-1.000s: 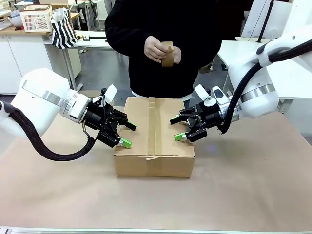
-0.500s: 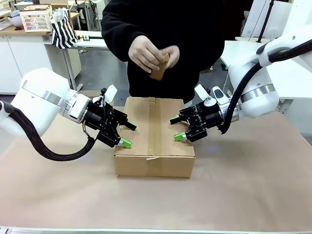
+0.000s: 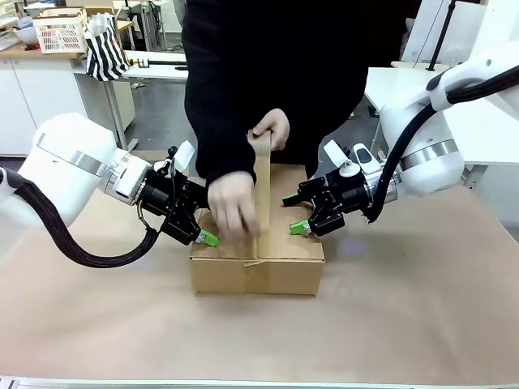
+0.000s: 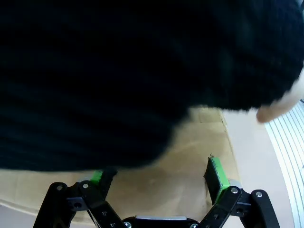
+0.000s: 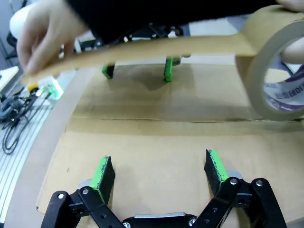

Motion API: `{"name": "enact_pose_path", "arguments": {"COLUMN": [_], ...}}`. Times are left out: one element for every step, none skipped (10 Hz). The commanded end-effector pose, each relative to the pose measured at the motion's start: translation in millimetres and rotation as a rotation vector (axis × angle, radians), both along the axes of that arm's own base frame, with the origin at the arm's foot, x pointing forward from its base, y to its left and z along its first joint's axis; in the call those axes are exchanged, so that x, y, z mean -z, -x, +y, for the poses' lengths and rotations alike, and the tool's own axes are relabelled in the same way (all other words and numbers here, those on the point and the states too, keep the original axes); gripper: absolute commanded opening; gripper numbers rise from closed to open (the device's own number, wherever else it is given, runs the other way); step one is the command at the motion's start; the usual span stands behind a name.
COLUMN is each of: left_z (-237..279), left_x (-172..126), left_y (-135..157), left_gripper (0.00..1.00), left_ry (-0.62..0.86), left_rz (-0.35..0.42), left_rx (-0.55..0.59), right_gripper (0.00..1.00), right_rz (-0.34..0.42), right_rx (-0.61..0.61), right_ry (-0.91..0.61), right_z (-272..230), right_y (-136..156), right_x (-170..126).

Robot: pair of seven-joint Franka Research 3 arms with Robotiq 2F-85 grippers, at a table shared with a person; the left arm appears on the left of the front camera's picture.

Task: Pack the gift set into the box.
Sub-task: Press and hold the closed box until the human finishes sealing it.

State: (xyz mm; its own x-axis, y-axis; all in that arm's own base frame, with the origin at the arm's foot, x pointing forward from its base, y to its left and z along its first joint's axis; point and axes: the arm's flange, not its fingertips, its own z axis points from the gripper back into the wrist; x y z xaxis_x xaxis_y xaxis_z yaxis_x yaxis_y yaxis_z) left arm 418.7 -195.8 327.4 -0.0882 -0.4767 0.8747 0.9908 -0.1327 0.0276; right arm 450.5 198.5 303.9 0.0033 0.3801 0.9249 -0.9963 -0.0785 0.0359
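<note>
Two grippers are helping here, one on each side of the box. My left gripper has its jaws spread wide with nothing between them, and its green tips press down on the left top flap. My right gripper does the same on the right flap, jaws wide and empty. The box sits in the middle of the surface, and its flaps are shut flat. I cannot see the gift set, so I think it is already inside, but that is only my guess.

The step in hand is the sealing. The person leans over the box from the far side. One hand holds the end of a strip of tape in the air near the front edge of the lid. The other hand holds the tape roll up high, so the strip runs above the middle seam.

For the next move, I think both my grippers should hold the flaps flat and not shift at all while the tape goes down. The person's arm hangs close over my left gripper, so any lift there must be slow and careful.
</note>
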Motion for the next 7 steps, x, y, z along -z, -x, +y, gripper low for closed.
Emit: {"name": "enact_pose_path", "arguments": {"left_z": [0.4,0.4,0.4,0.4,0.4,0.4,0.4], "left_x": [1.7,1.7,1.7,1.7,1.7,1.7,1.7], "left_y": [1.2,1.2,1.2,1.2,1.2,1.2,1.2], "left_gripper": [1.0,1.0,1.0,1.0,1.0,1.0,1.0], "left_ry": [-0.003,-0.003,-0.003,-0.003,-0.003,-0.003,-0.003], "left_rz": [0.009,0.009,0.009,0.009,0.009,0.009,0.009], "left_rx": [-0.004,-0.004,-0.004,-0.004,-0.004,-0.004,-0.004], "right_gripper": [1.0,1.0,1.0,1.0,1.0,1.0,1.0], "right_rz": [0.0,0.0,0.0,0.0,0.0,0.0,0.0], "right_rx": [0.0,0.0,0.0,0.0,0.0,0.0,0.0], "right_ry": [0.003,0.003,0.003,0.003,0.003,0.003,0.003], "right_z": [0.5,0.5,0.5,0.5,0.5,0.5,0.5], "right_y": [0.1,0.1,0.1,0.1,0.1,0.1,0.1], "right_x": [1.2,1.2,1.2,1.2,1.2,1.2,1.2]}}
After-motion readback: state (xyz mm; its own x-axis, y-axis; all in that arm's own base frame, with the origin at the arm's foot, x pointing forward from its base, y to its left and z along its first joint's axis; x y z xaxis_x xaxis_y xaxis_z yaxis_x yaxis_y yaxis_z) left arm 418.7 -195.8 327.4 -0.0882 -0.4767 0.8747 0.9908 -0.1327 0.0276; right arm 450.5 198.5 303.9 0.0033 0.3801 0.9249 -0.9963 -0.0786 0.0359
